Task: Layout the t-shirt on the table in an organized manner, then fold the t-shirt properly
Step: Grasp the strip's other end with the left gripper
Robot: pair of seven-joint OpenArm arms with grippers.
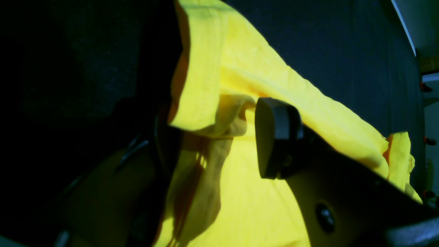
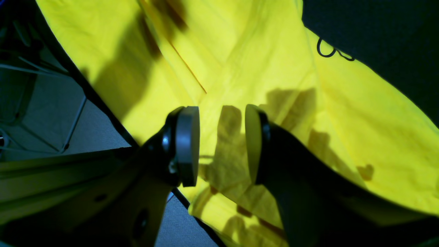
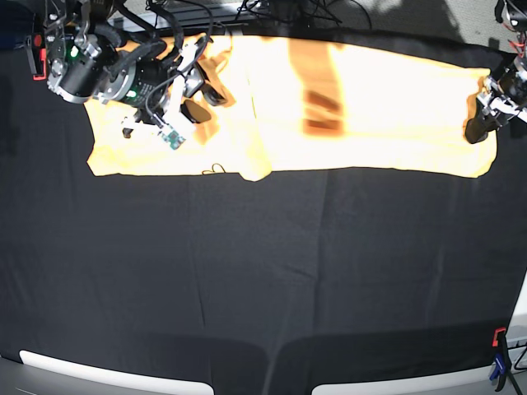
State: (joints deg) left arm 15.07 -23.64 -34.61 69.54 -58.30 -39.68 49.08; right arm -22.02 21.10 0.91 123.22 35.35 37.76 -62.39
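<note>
The pale yellow t-shirt [image 3: 370,107] lies as a long, wide strip along the far side of the black table [image 3: 263,280], with one corner folded over near its front edge. My right gripper [image 3: 202,90] hovers over the shirt's left part. In the right wrist view this gripper [image 2: 221,144] is open, and flat cloth [image 2: 240,51] shows through the gap. My left gripper [image 3: 478,127] is at the shirt's right end. Seen from the left wrist, that gripper [image 1: 217,137] stands partly open around a raised fold of hem [image 1: 202,68], without pinching it.
A small black thread loop [image 2: 325,51] lies on the shirt near its edge. Cables [image 3: 272,12] run behind the far table edge. White edge strips [image 3: 107,370] and a red clamp [image 3: 498,337] mark the near rim. Bare black cloth covers the near half.
</note>
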